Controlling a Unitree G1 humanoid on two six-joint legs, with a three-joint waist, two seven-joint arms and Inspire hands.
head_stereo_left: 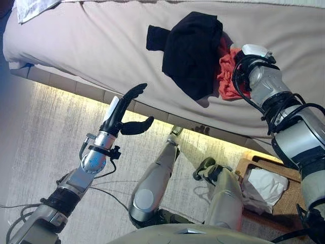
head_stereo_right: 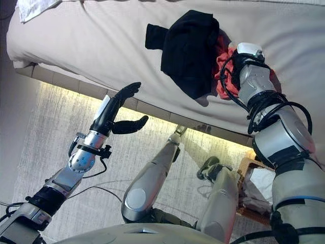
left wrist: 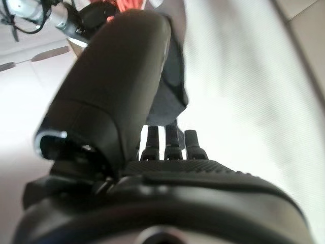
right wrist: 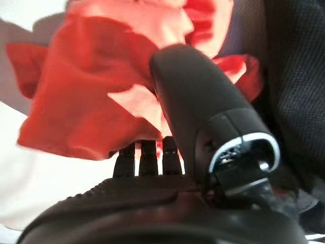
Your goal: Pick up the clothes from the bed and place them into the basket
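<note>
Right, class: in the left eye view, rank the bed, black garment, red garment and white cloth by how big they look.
1. bed
2. black garment
3. red garment and white cloth: unsure, since both are partly hidden or cut off.

Silver-grey arms wrapped with black cables end in dark hands, the left hand (head_stereo_left: 127,114) white-backed.

Bed (head_stereo_left: 101,46): plain beige cover, no pattern. Black garment (head_stereo_left: 190,48): solid black. Red garment (head_stereo_left: 228,76): orange-red, plain, beside and partly under black one. White cloth (head_stereo_left: 33,7) at bed corner. Basket (head_stereo_left: 284,195): brown woven; white item (head_stereo_left: 264,188) inside. Floor (head_stereo_left: 45,132): pale grey, streaked.
</note>
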